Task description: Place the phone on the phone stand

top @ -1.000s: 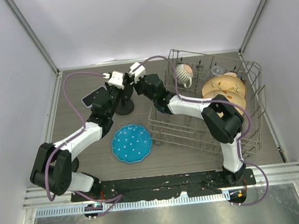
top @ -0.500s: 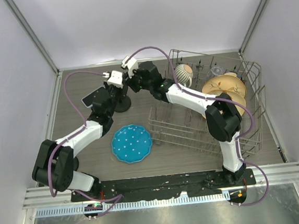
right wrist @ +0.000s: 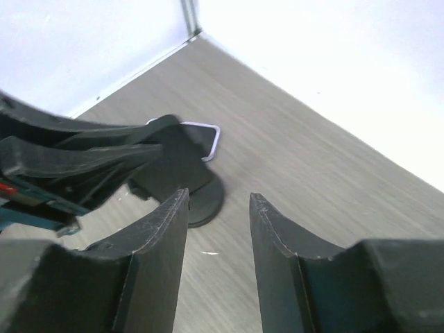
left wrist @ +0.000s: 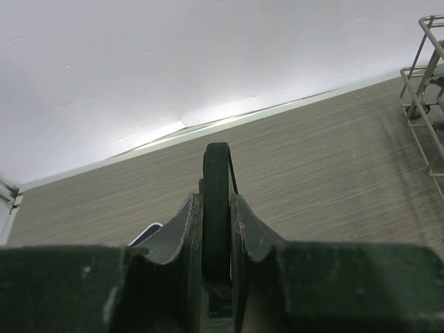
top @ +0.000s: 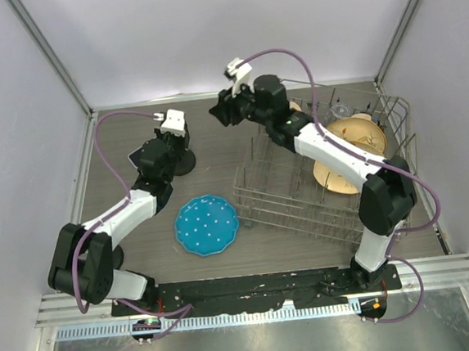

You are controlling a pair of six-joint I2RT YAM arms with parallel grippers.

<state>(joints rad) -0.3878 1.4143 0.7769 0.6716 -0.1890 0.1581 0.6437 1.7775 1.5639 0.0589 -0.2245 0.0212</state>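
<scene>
White-and-black arms (top: pixel 127 211), purple cables (top: pixel 101 138)

Left arm (top: pixel 131 211) bent at the elbow, reaching forward, left gripper (left wrist: pixel 216 202) pinched tight on the thin upright of the phone stand (left wrist: pixel 216 166); right arm (top: pixel 331 151) stretched far and leftward, right gripper (right wrist: pixel 218 196) with jaws parted, holding nothing.

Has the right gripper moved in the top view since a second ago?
Yes. The right gripper has pulled away from the phone stand, rightward and toward the far wall, nearer the far-left corner of the dish rack.
</scene>
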